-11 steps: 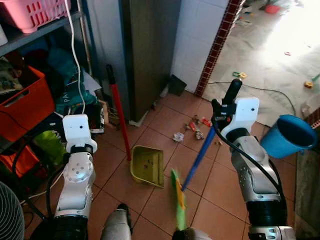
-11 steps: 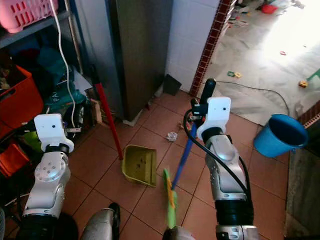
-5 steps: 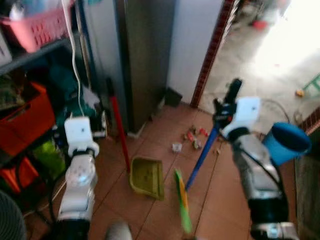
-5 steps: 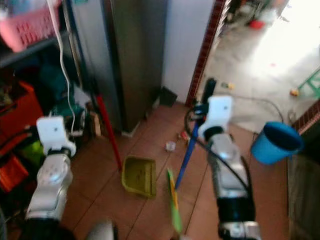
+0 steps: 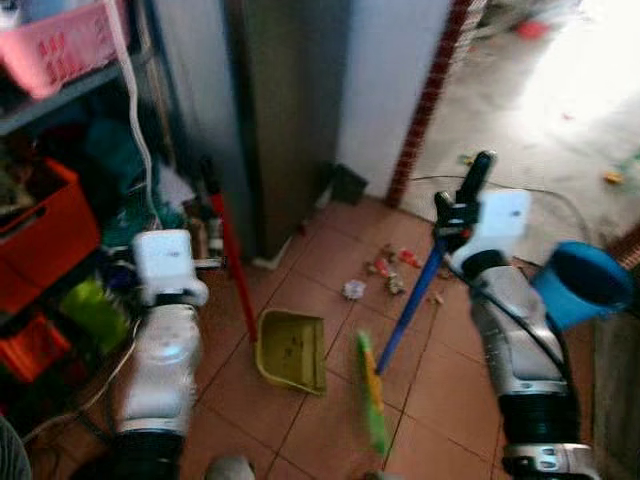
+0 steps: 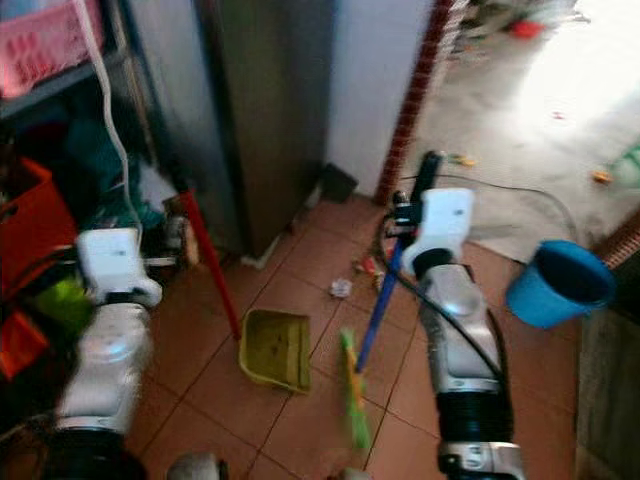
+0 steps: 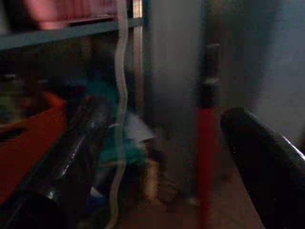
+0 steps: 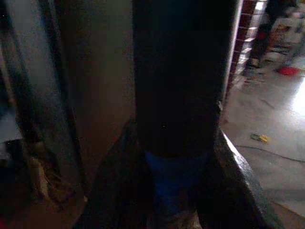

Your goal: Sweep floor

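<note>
My right gripper point(image 5: 455, 213) is shut on the black top grip of a blue-handled broom point(image 5: 410, 305). The broom slants down to its green and yellow head point(image 5: 370, 395), which rests on the terracotta tiles. In the right wrist view the fingers point(image 8: 233, 176) wrap the dark handle point(image 8: 178, 95). An olive dustpan point(image 5: 291, 349) with a red upright handle point(image 5: 232, 262) stands to the left of the broom head. A small heap of litter point(image 5: 385, 270) lies beyond them. My left gripper point(image 7: 167, 129) is open, held up at the left, facing the red handle point(image 7: 206, 143) from a distance.
Shelving at the left holds a red crate point(image 5: 40, 230), a pink basket point(image 5: 60, 45) and a dangling white cable point(image 5: 135, 120). A grey cabinet point(image 5: 285, 110) and a brick-edged doorway point(image 5: 430, 95) stand ahead. A blue bucket point(image 5: 585, 285) sits at the right, by my right arm.
The whole picture has shifted and blurred, so the camera has moved. My right gripper stays shut on the broom, and the dustpan and litter lie as before.
</note>
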Tool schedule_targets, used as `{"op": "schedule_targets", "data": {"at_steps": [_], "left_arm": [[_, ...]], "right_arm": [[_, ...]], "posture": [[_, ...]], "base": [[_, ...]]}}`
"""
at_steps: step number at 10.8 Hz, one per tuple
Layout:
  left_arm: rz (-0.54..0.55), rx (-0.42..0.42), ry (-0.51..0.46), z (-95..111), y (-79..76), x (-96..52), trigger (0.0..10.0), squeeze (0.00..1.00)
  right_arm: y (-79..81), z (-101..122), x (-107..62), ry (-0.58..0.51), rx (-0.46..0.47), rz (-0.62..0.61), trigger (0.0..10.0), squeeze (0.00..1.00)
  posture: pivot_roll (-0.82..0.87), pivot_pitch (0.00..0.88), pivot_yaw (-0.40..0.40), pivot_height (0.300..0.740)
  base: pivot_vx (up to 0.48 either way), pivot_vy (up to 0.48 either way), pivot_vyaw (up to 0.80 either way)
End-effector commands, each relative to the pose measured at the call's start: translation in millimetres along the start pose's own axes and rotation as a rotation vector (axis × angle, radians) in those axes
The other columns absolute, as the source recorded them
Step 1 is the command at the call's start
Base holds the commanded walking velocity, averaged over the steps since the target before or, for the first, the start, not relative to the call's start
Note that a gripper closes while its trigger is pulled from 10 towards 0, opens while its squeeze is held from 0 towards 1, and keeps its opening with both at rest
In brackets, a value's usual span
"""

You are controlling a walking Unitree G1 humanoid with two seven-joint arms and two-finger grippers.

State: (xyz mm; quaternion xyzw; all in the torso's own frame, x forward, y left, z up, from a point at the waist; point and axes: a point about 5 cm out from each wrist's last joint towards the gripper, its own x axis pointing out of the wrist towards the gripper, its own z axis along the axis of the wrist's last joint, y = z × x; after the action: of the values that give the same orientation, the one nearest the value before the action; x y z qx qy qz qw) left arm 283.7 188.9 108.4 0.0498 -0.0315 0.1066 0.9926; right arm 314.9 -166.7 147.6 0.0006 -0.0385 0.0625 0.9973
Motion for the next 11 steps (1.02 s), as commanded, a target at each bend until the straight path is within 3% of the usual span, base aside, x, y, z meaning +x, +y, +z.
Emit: {"op": "schedule_targets", "data": {"at_steps": [1, 8, 11], "left_arm": [[-0.012, 0.003, 0.008, -1.2, -5.2, -1.1, 10.0, 0.00], [-0.010, -0.005, 0.018, -3.3, -6.9, -2.8, 10.0, 0.00], [0.005, -0.033, 0.021, -3.5, -8.7, -2.5, 10.0, 0.00]], "right_arm": [[-4.6, 9.7, 1.0, -0.047, 0.008, -0.006, 10.0, 0.00], [-6.2, 9.5, 0.8, -0.042, 0.001, -0.003, 10.0, 0.00], [-7.2, 9.3, 0.8, -0.041, 0.001, -0.003, 10.0, 0.00]], "posture": [[0.03, 0.041, -0.068, 0.740], [0.02, 0.043, -0.069, 0.740], [0.03, 0.042, -0.072, 0.740]], "base": [[0.326, 0.000, 0.00], [0.312, 0.000, 0.00], [0.080, 0.000, 0.00]]}}
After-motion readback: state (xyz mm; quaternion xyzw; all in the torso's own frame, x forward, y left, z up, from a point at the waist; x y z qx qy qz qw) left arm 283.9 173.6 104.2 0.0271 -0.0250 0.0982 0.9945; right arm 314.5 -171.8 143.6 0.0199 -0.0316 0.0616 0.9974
